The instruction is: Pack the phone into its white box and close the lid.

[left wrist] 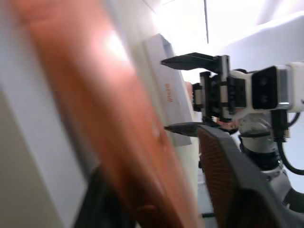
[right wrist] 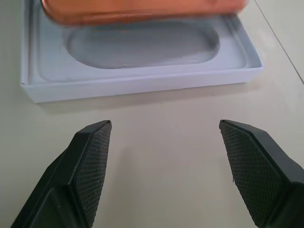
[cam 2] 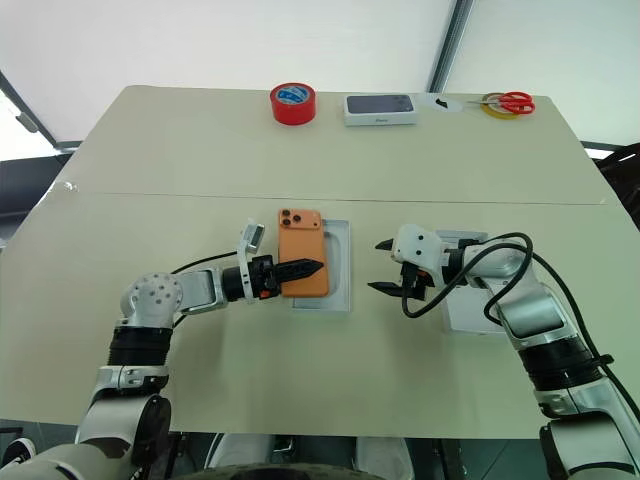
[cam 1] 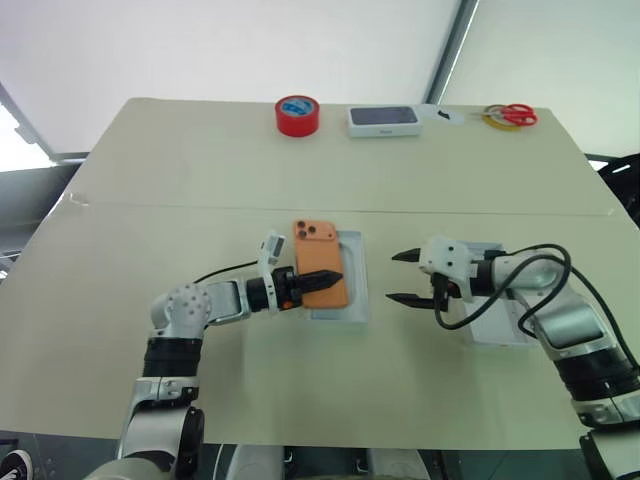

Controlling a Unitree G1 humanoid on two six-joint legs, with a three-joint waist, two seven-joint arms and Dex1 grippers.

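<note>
While left gripper (cam 2: 300, 268) clamps phone (cam 2: 302, 252) half over white box (cam 2: 339, 262), R gripper (cam 2: 382, 266) gapes empty beside box; phone may land skewed on rim.

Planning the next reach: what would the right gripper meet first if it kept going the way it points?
Probably the near side wall of the white box, straight ahead of the open right gripper; the phone lies over its far side. Height is unclear.

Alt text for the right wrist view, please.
The right gripper hangs open over bare tabletop, its two black fingers spread wide. Just beyond them sits the white box with an oval recess in its floor, and the orange phone lies over its far edge.
</note>
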